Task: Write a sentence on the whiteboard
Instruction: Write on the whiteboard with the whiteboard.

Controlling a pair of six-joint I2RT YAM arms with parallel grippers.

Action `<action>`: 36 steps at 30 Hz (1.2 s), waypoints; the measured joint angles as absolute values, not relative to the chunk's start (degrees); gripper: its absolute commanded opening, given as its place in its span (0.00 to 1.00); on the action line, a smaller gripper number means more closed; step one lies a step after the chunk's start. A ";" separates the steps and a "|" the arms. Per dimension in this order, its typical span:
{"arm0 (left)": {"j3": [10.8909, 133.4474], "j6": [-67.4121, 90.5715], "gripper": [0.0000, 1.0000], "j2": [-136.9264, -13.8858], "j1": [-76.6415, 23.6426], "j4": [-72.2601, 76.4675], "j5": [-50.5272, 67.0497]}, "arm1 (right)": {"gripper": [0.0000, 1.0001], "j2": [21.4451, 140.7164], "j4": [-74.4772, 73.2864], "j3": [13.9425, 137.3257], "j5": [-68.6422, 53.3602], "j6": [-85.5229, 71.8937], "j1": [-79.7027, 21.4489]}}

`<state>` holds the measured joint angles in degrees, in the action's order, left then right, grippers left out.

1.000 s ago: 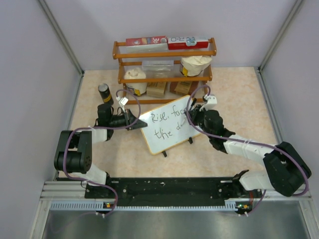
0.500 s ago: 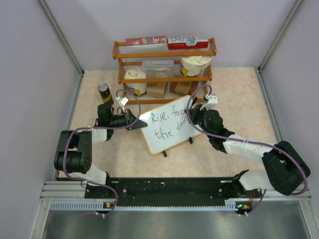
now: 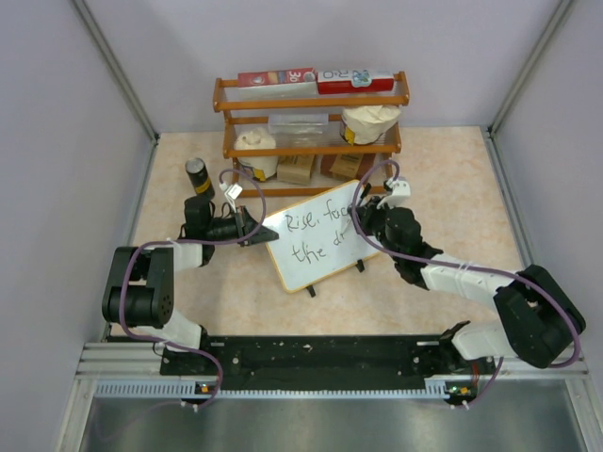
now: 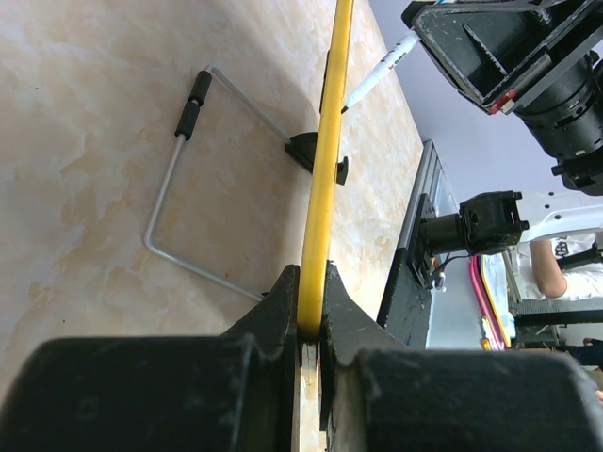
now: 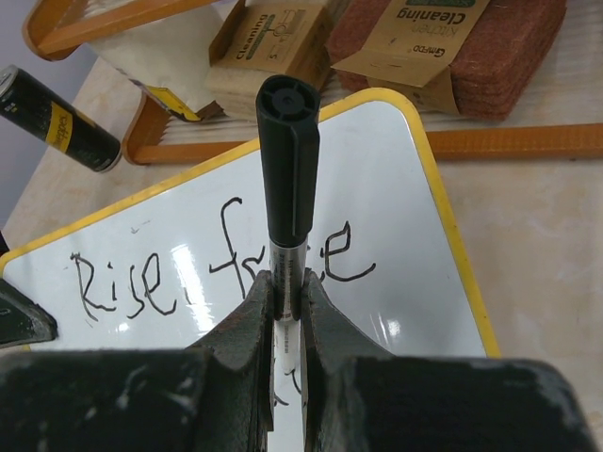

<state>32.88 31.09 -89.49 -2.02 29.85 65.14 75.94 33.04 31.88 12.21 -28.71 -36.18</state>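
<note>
The whiteboard stands tilted on the table, its frame yellow in the wrist views. The sentence reads "Rise, fac" and "the d" from above; the right wrist view shows "Rise, face". My left gripper is shut on the board's left edge, jaws pinching the frame. My right gripper is shut on a black-capped marker, its tip down against the board's second line, hidden behind the fingers. The marker also shows in the left wrist view.
A wooden shelf rack with boxes, bags and sponge packs stands just behind the board. A black can stands at the rack's left. The board's wire stand rests on the table behind it. Grey walls close in three sides.
My right gripper with the marker has shifted only slightly over the board's second line. The left gripper and the board have not moved.
</note>
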 measured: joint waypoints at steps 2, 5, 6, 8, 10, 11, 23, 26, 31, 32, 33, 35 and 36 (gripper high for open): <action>32.88 31.09 0.00 -89.49 -2.02 29.85 65.14 | 0.00 75.94 33.10 31.79 11.84 -28.75 -36.18; 32.88 31.09 0.00 -89.49 -2.02 29.85 65.14 | 0.00 75.94 33.39 31.29 11.22 -29.04 -36.18; 32.88 31.09 0.00 -89.49 -2.02 29.85 65.14 | 0.00 75.94 33.45 31.03 11.00 -29.21 -36.18; 32.88 31.09 0.00 -89.49 -2.02 29.85 65.14 | 0.00 75.94 33.65 30.61 10.68 -29.47 -36.18; 32.88 31.09 0.00 -89.49 -2.02 29.85 65.14 | 0.00 75.94 33.78 30.28 10.44 -29.69 -36.18; 32.88 31.09 0.00 -89.49 -2.02 29.85 65.14 | 0.00 75.94 33.87 30.15 10.39 -29.74 -36.18; 32.88 31.09 0.00 -89.49 -2.02 29.85 65.14 | 0.00 75.85 33.78 29.65 10.59 -30.11 -36.18; 32.88 31.09 0.00 -89.49 -2.02 29.85 65.14 | 0.00 75.83 33.71 29.65 10.72 -30.09 -36.18; 32.88 31.09 0.00 -89.49 -2.02 29.85 65.14 | 0.00 75.81 33.43 29.69 11.07 -30.13 -36.18; 32.88 31.09 0.00 -89.49 -2.02 29.85 65.14 | 0.00 75.81 33.36 29.71 11.11 -30.11 -36.18; 32.88 31.09 0.00 -89.49 -2.02 29.85 65.14 | 0.00 75.81 33.28 29.78 11.11 -30.11 -36.18; 32.88 31.09 0.00 -89.49 -2.02 29.85 65.14 | 0.00 75.81 32.91 30.02 11.11 -30.09 -36.16; 32.88 31.09 0.00 -89.49 -2.02 29.85 65.14 | 0.00 75.81 32.73 30.17 11.11 -30.06 -36.14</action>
